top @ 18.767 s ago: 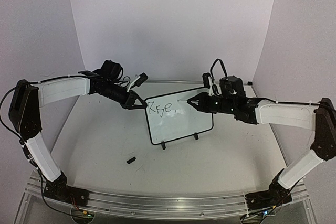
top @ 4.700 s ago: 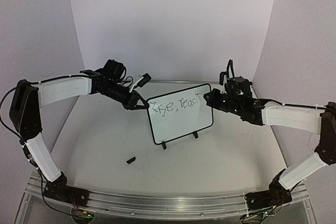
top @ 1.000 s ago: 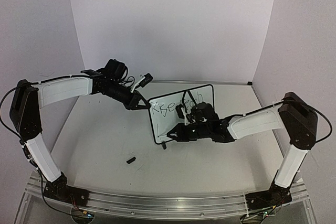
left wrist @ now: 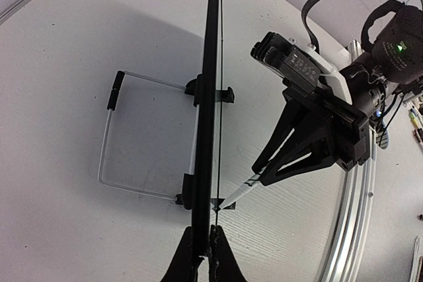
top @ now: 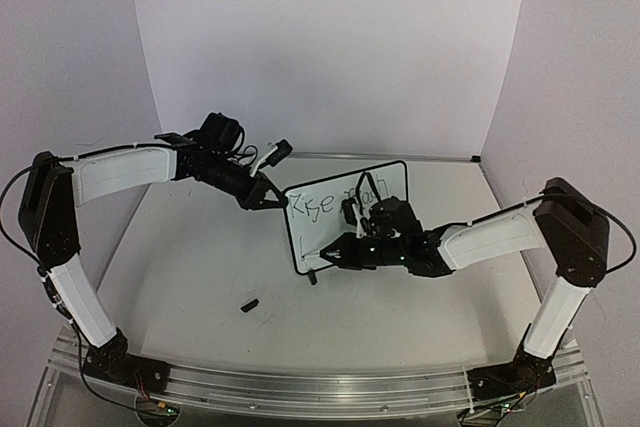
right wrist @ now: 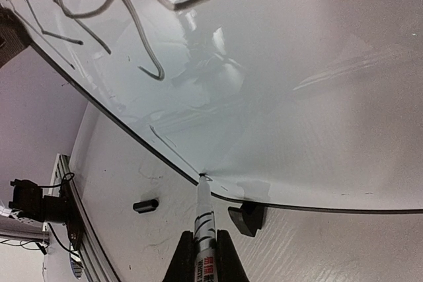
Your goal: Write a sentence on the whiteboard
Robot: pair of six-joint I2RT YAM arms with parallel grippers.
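The whiteboard [top: 388,225] stands on its small black feet at mid-table. The sentence [top: 318,207] shows as one dark top line, partly hidden by my right arm, with a short stroke below it at the left. My left gripper [top: 272,200] is shut on the whiteboard's left edge [left wrist: 211,97], its fingertips [left wrist: 195,246] clamping the black frame. My right gripper [right wrist: 204,234] is shut on a white marker [right wrist: 202,206]. The marker tip touches the whiteboard [right wrist: 297,130] at its lower left corner, just above the frame. Large marker strokes of the sentence [right wrist: 119,4] fill the top of the right wrist view.
A black marker cap [top: 249,303] lies on the table in front of the board's left side. One black board foot [right wrist: 246,219] sits right of the marker. A wire stand [left wrist: 106,143] props the board from behind. An aluminium rail [top: 300,382] runs along the near edge.
The top line grew from one word to two. My right arm swung from the board's upper right to its lower left; in the last second it only edged slightly. The left gripper stayed put.
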